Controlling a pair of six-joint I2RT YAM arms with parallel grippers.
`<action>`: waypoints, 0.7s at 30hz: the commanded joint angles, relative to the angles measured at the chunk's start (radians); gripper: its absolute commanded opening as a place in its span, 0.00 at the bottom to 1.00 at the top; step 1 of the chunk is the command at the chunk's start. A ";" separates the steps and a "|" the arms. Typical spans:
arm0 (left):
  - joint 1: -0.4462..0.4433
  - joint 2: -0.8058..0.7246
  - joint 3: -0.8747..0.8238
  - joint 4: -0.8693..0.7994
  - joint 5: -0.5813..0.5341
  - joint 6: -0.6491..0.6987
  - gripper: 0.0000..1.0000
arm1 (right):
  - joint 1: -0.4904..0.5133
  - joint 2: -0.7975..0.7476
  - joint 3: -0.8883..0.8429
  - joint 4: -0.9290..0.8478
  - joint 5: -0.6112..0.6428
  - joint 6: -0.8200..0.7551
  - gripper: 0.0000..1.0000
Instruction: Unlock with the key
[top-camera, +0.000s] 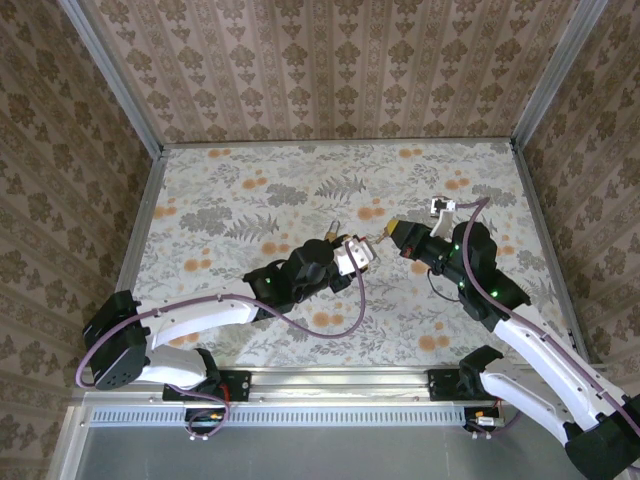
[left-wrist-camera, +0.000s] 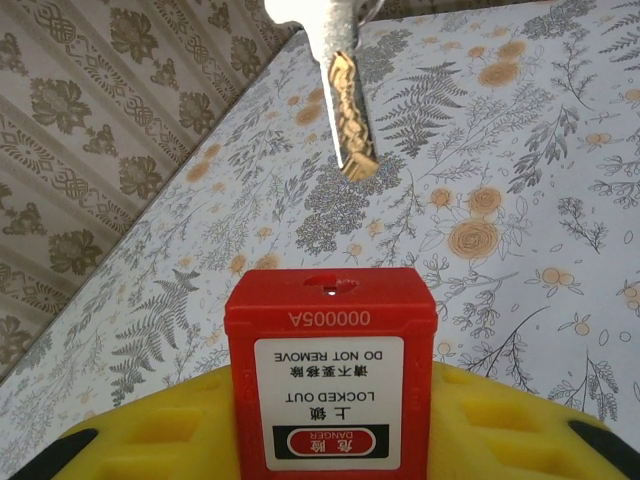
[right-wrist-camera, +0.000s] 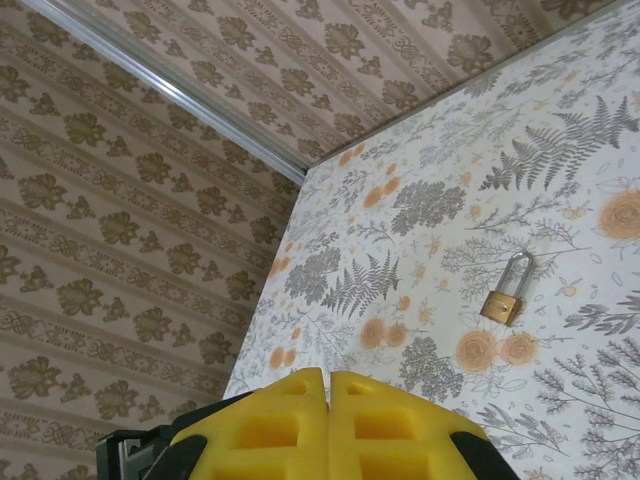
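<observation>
A red lockout padlock (left-wrist-camera: 330, 350) with a white "LOCKED OUT" label sits between the yellow fingers (left-wrist-camera: 500, 420) of my left gripper (left-wrist-camera: 330, 400), which is shut on it. Its keyhole (left-wrist-camera: 331, 288) is visible to the wrist camera. The key (left-wrist-camera: 342, 95), a silver blade, points at that keyhole from beyond, its tip a short way off. From above, the key (top-camera: 381, 236) sticks out of my right gripper (top-camera: 398, 233) toward the red padlock (top-camera: 355, 253) in the left gripper (top-camera: 358, 255). In the right wrist view the right gripper (right-wrist-camera: 328, 385) has its pads pressed together and the key is hidden.
A small brass padlock (right-wrist-camera: 503, 297) with a silver shackle lies on the floral tabletop, just behind the left gripper from above (top-camera: 331, 232). Patterned walls close in the table on three sides, with metal rails (top-camera: 120, 270) along its edges.
</observation>
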 joint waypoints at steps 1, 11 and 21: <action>0.011 -0.001 0.032 0.015 0.018 -0.011 0.42 | 0.014 -0.011 -0.005 0.044 -0.023 0.002 0.00; 0.031 -0.007 0.041 0.009 0.067 -0.050 0.41 | 0.025 -0.020 -0.021 0.033 -0.014 -0.012 0.00; 0.033 -0.006 0.050 0.002 0.108 -0.087 0.42 | 0.038 0.012 -0.007 0.035 -0.033 -0.047 0.00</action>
